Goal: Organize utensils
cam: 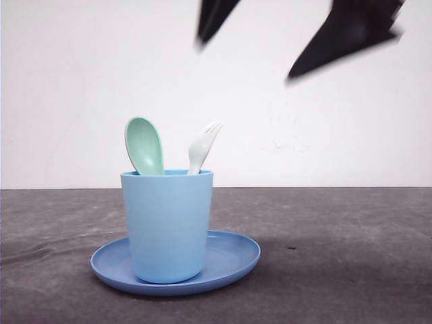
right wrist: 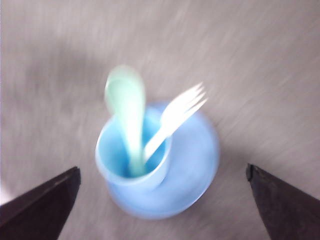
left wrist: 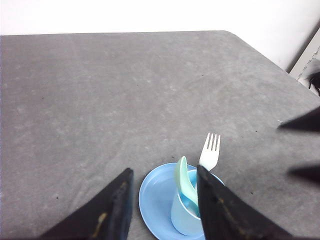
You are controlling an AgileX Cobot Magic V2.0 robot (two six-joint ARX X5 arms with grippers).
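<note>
While both grippers hang wide and empty, the fork and spoon stand handle-down in the cup (light, stiff, probably slick plastic), best pinched at their exposed heads.

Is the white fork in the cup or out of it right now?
In. The white fork stands handle-down inside the light blue cup, tines up, beside the mint-green spoon.

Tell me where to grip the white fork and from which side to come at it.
Grip the fork at its neck, just above the cup rim, coming straight down from above. It stands handle-down in the cup, leaning away from the spoon, so only the upper part is free; lifting upward probably clears it.
</note>
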